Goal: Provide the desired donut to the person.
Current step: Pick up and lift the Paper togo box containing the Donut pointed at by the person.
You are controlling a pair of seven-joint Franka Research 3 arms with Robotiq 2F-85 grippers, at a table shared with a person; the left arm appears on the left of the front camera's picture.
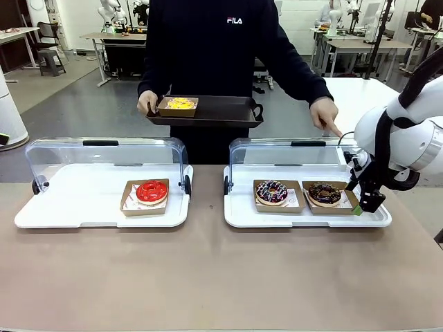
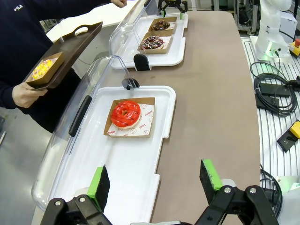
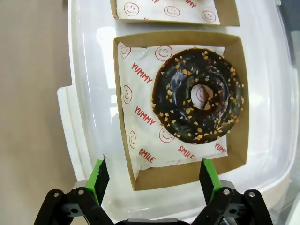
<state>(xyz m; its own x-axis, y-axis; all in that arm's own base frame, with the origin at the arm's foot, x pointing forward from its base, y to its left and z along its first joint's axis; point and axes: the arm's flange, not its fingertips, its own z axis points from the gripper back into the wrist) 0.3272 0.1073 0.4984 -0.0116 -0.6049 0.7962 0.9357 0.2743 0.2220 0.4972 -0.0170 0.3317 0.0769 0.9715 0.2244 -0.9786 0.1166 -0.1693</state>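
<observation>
Grey floor (image 1: 76, 104) lies beyond the brown table (image 1: 208, 277); white worktables (image 1: 360, 45) and a stool (image 1: 52, 61) stand farther back.

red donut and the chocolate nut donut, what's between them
Front view: the sprinkled donut, then a strip of table.

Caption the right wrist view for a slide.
Open right gripper poised over a brown cardboard tray holding a chocolate-glazed, nut-sprinkled ring donut on printed paper.
</observation>
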